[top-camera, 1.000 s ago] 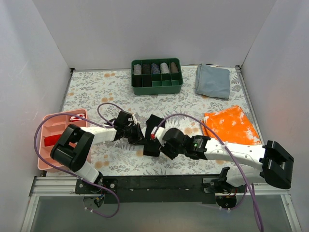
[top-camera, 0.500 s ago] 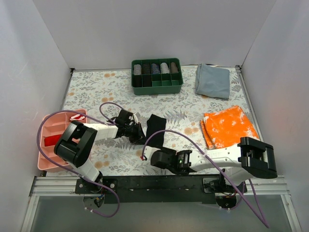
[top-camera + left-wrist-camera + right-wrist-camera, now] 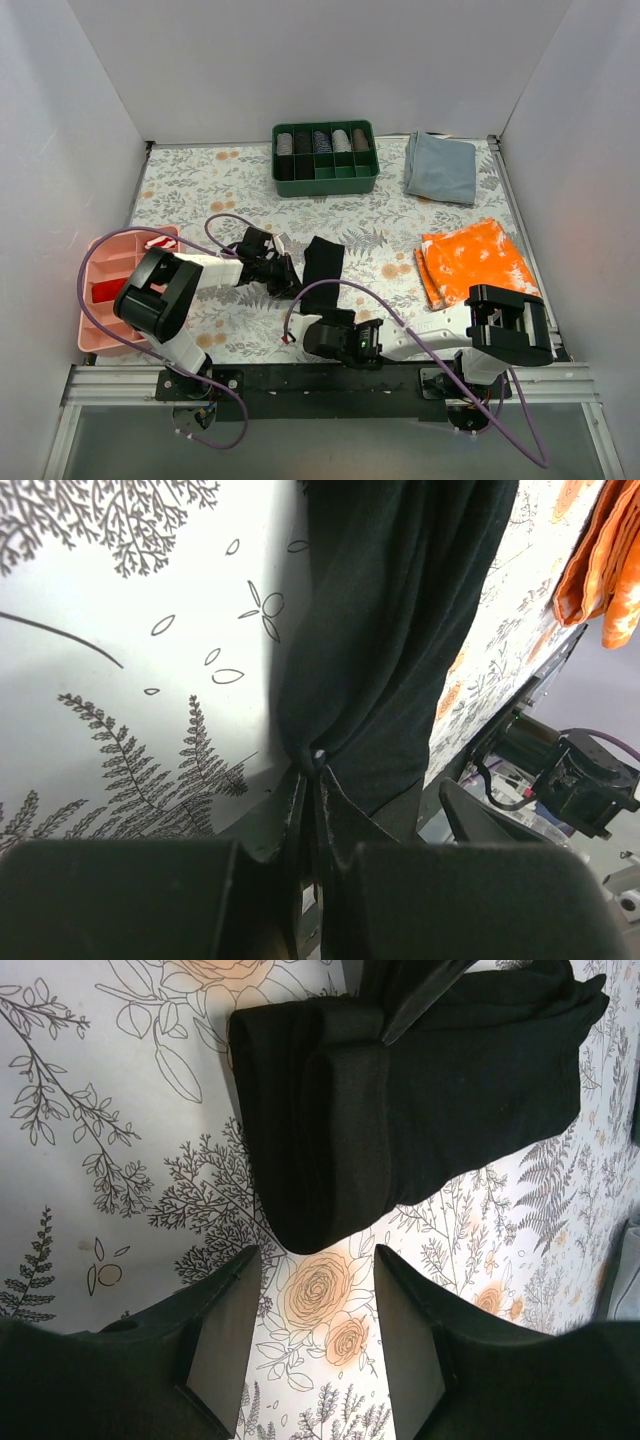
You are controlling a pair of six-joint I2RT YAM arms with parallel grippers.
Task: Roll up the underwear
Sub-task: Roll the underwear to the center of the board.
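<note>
**Left arm pinches black underwear at mid-bench; right arm holds off with fingers apart**

The underwear (image 3: 323, 264) lies as a narrow black strip near the middle of the flower-patterned bench (image 3: 390, 215), running from back to front, left of the orange-and-white cloth (image 3: 474, 262) and well in front of the green compartment tray (image 3: 325, 178).

The left gripper (image 3: 287, 280) reaches in low from the strip's left side. In the left wrist view, its fingers (image 3: 300, 810) are pressed together on a small gather of the black fabric (image 3: 400, 610), which puckers at the pinch and fans out beyond it.

The right gripper (image 3: 312, 336) sits at the near edge of the bench, just in front of the strip's near end. In the right wrist view, its two fingers (image 3: 215, 1335) stand spread with bare bench between them, holding nothing. The thick, rounded near end of the garment (image 3: 420, 1090) lies just beyond the tips and apart from them. That end shows several stacked layers of fabric; whether they are rolled or only folded cannot be told.

A grey-blue folded cloth (image 3: 440, 167) rests at the back right corner. A pink divided tray (image 3: 100, 290) sits at the left edge.
</note>
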